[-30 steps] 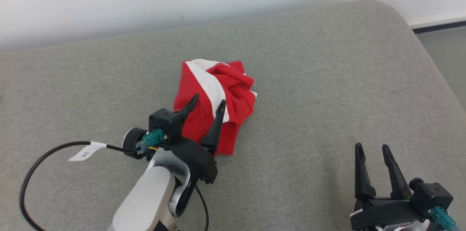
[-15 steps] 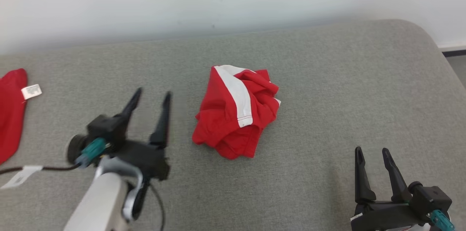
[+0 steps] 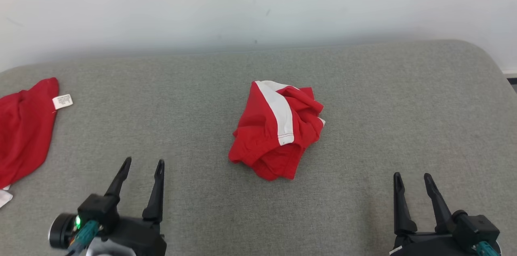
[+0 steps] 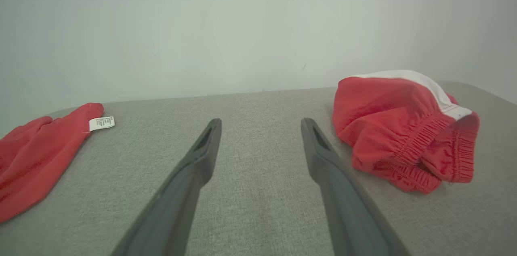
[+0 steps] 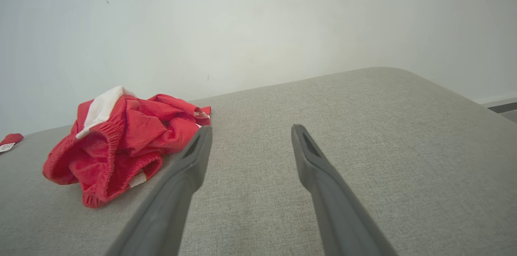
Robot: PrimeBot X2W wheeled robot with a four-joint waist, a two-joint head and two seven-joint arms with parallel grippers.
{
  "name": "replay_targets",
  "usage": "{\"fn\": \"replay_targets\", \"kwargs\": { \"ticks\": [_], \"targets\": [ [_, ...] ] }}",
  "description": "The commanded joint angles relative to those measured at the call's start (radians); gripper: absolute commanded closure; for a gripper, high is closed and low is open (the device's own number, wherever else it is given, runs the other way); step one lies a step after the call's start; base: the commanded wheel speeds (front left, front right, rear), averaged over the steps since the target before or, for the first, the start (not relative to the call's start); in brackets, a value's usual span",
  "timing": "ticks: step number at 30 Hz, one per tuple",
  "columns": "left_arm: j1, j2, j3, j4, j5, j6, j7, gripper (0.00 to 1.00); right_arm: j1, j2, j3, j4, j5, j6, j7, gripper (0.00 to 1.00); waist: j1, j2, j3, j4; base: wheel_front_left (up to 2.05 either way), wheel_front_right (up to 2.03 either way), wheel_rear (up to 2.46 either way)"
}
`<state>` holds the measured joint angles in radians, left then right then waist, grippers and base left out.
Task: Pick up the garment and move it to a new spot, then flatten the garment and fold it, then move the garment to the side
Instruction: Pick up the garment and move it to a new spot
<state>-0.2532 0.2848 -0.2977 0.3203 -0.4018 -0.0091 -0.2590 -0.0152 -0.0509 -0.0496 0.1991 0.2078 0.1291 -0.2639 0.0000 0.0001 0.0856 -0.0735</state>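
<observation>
Since the left gripper (image 3: 144,161) withdrew, the garment (image 3: 274,131) lies untouched.

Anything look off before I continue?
The red garment with the white stripe lies bunched in a heap on the grey cushion, not folded. A second red garment lies at its left edge. The left gripper and right gripper stand open, clear of both.

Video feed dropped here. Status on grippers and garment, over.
Left gripper open, empty, short of the cloth. Right gripper open, empty. Red-and-white garment crumpled on grey cushion, unfolded. Second red garment far left, apart from it.
</observation>
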Motion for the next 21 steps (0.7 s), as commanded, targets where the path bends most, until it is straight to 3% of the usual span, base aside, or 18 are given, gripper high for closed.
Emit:
{"fn": "replay_targets", "kwargs": {
  "ticks": [1,8,14,21],
  "targets": [
    [0.023,0.001,0.003,-0.003,0.017,0.003,-0.006,0.0,0.015,0.001,0.002,-0.005,-0.01,0.003,-0.001,0.0,0.0,-0.0001,-0.007,0.008,0.0,0.0,0.0],
    [0.129,-0.05,0.115,-0.091,0.047,-0.009,-0.006,0.0,0.018,0.001,0.007,-0.014,-0.017,0.003,-0.001,0.0,0.0,-0.0001,-0.019,0.019,0.0,0.0,0.0],
    [0.216,-0.097,0.219,-0.193,0.156,-0.027,-0.006,0.0,0.02,0.001,0.011,-0.024,-0.016,0.003,-0.001,0.0,0.0,-0.0001,-0.024,0.018,0.0,0.0,0.0],
    [0.267,-0.167,0.313,-0.26,0.221,-0.078,-0.006,0.0,0.031,0.001,0.01,-0.04,-0.012,0.003,-0.001,0.0,0.0,-0.0001,-0.02,0.019,0.0,0.0,0.0]
  ]
}}
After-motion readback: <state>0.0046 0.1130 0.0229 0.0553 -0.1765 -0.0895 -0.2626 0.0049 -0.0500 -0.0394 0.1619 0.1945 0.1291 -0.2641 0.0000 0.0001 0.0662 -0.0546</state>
